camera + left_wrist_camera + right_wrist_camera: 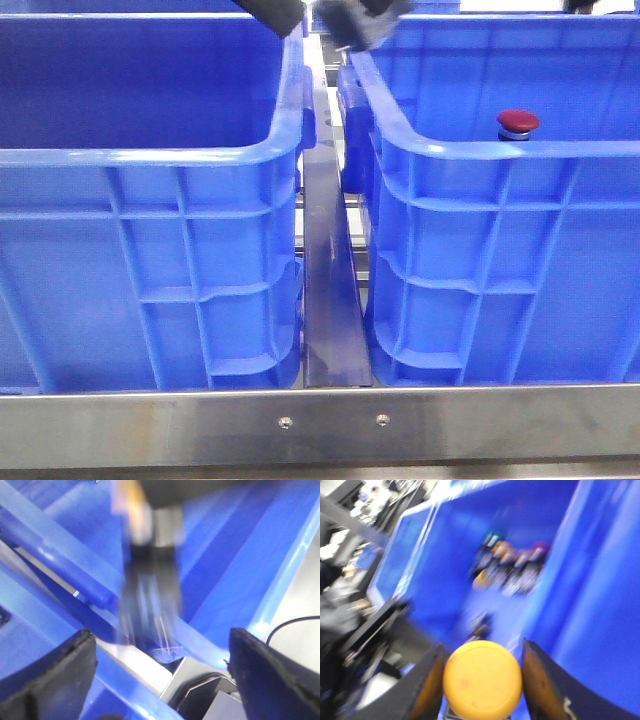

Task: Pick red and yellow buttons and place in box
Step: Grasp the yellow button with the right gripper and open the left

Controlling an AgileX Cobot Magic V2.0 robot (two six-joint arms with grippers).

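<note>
With the right claw (482,680) clamped on the yellow button (482,679), you next carry it over the left box (150,155); left claw (160,665) gapes empty

An industrial workshop or factory sorting station: two deep blue plastic crates (150,250) sit side by side on a steel-framed bench (320,425), a metal rail (330,300) between them, with cluttered equipment (350,510) blurred beyond.
</note>
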